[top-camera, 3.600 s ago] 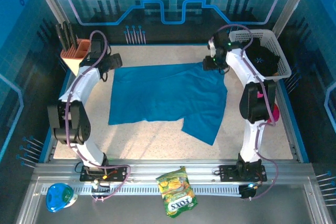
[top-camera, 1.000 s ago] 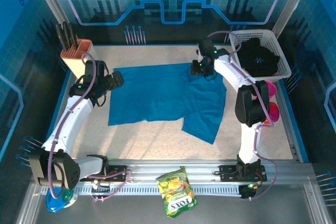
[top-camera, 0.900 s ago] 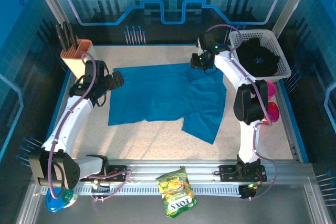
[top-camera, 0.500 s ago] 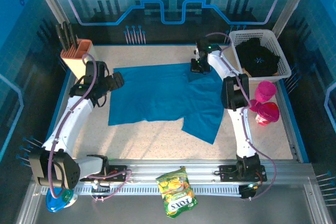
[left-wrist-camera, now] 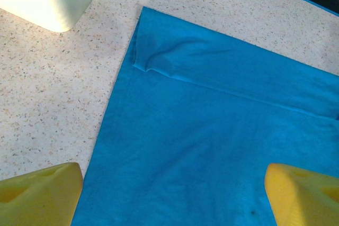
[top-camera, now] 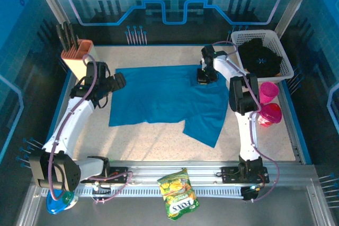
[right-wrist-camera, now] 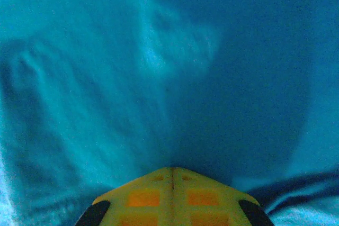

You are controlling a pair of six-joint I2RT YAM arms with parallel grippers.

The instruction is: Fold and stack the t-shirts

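Observation:
The teal-blue t-shirt (top-camera: 167,99) lies spread flat on the speckled table, with its back edge folded over near its back left corner. My left gripper (top-camera: 117,80) hovers over the shirt's left edge; in the left wrist view the gripper (left-wrist-camera: 172,205) is open, its yellow fingertips (left-wrist-camera: 39,194) wide apart with nothing between them. At the shirt's back right corner my right gripper (top-camera: 203,76) presses down, and in the right wrist view this gripper (right-wrist-camera: 172,170) is shut, with teal fabric (right-wrist-camera: 159,78) bunching from its tip. The black t-shirt (top-camera: 260,56) sits crumpled in the white basket (top-camera: 286,70).
A knife block (top-camera: 74,54) stands at the back left, close to my left arm. Two pink cups (top-camera: 267,91) (top-camera: 270,114) sit by the right edge below the basket. A snack bag (top-camera: 178,193) and a blue object (top-camera: 59,197) lie by the front rail.
My right gripper closed and shifted from the shirt's back edge slightly nearer and leftward onto its corner, the arm folding in. The left arm also moved, rising slightly.

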